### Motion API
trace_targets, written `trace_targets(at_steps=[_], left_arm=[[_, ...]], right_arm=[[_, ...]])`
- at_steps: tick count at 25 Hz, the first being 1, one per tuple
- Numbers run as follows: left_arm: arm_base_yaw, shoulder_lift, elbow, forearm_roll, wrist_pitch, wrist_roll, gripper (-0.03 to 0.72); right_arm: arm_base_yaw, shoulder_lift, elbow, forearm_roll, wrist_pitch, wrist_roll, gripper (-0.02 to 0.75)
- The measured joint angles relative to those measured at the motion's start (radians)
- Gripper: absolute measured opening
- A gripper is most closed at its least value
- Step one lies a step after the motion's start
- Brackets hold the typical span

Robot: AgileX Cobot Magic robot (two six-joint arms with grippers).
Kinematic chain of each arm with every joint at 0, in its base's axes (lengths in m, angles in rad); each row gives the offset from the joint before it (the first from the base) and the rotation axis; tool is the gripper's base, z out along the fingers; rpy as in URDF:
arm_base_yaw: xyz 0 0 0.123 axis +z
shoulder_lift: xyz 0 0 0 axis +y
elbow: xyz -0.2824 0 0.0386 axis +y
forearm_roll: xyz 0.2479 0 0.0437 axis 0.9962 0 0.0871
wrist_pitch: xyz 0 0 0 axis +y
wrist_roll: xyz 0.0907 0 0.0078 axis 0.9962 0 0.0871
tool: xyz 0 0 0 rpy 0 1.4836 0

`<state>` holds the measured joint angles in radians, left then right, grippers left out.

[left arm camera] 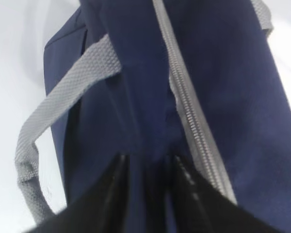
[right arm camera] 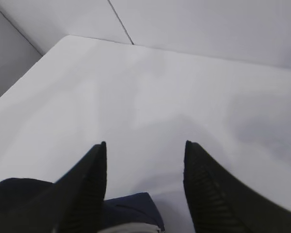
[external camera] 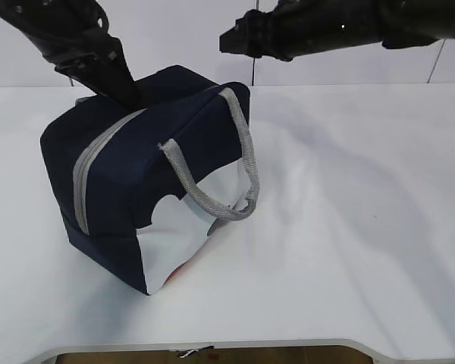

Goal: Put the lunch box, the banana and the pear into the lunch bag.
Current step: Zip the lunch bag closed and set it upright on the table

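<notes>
Left hand (external camera: 129, 95) tips hidden behind lunch bag (external camera: 136, 174); bag contents unseen; right hand (right arm camera: 144, 187) base cropped.

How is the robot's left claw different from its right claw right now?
The left gripper is down at the lunch bag, its jaws only a little apart with blue fabric between them; the right gripper hangs in the air above the table with nothing between its jaws. The right gripper's jaws stand much wider apart than the left's. Both are black with ridged fingers.
</notes>
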<state>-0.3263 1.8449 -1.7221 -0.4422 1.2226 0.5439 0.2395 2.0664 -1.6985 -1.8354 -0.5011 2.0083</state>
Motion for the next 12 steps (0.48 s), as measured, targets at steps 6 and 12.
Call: trace_targets(at_steps=[6, 12], left_arm=[[0.001, 0.000, 0.000, 0.002, 0.004, -0.015, 0.343], [0.001, 0.000, -0.025, 0.002, 0.009, -0.027, 0.344]], right_arm=[[0.000, -0.078, -0.004, 0.000, -0.015, -0.049, 0.422], [0.000, -0.124, -0.004, 0.000, -0.097, -0.099, 0.422]])
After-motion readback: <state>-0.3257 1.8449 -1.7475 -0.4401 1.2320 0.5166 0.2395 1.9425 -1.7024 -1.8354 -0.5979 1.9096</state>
